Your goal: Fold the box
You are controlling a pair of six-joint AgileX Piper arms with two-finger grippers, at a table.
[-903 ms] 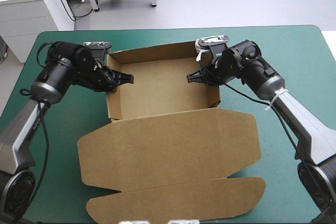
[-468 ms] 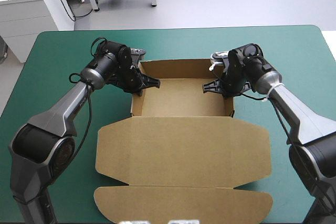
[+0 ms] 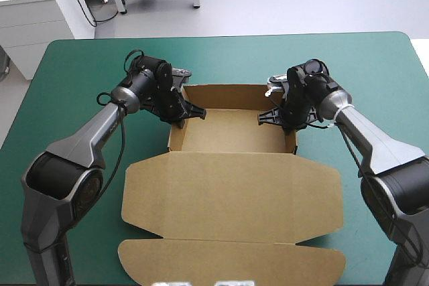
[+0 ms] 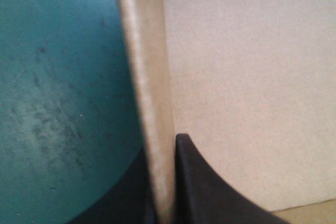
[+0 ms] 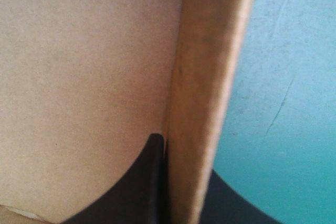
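Pinching the box by its walls, left tool and right tool clamp tight.

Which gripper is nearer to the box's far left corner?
Left. The left gripper clamps the left wall of the box near that corner; the right gripper clamps the opposite wall.

Brown board box centred on teal-green cover, lid flat nearward; left gripper pinches left wall, right gripper right wall.
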